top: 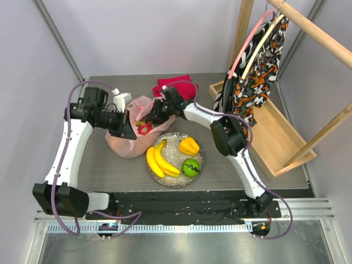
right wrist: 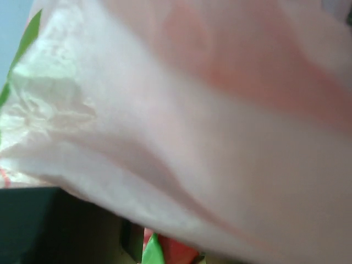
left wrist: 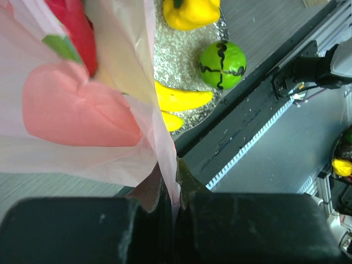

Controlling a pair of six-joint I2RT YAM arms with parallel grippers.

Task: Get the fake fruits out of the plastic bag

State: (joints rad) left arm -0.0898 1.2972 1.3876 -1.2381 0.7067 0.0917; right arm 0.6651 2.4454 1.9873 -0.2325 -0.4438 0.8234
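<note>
The pale pink plastic bag lies left of the plate, its mouth towards the right arm. My left gripper is shut on the bag's edge, and the film runs pinched between the jaws. My right gripper reaches into the bag's mouth at the pink-red dragon fruit. In the right wrist view the bag covers the jaws; only one dark finger and a bit of red-and-green dragon fruit show. The bananas, a yellow pepper piece and a small watermelon lie on the plate.
The round glittery plate sits in front of the bag. A folded red cloth lies behind it. A wooden rack with a hanging patterned garment fills the right side. Another fruit shape shows through the bag.
</note>
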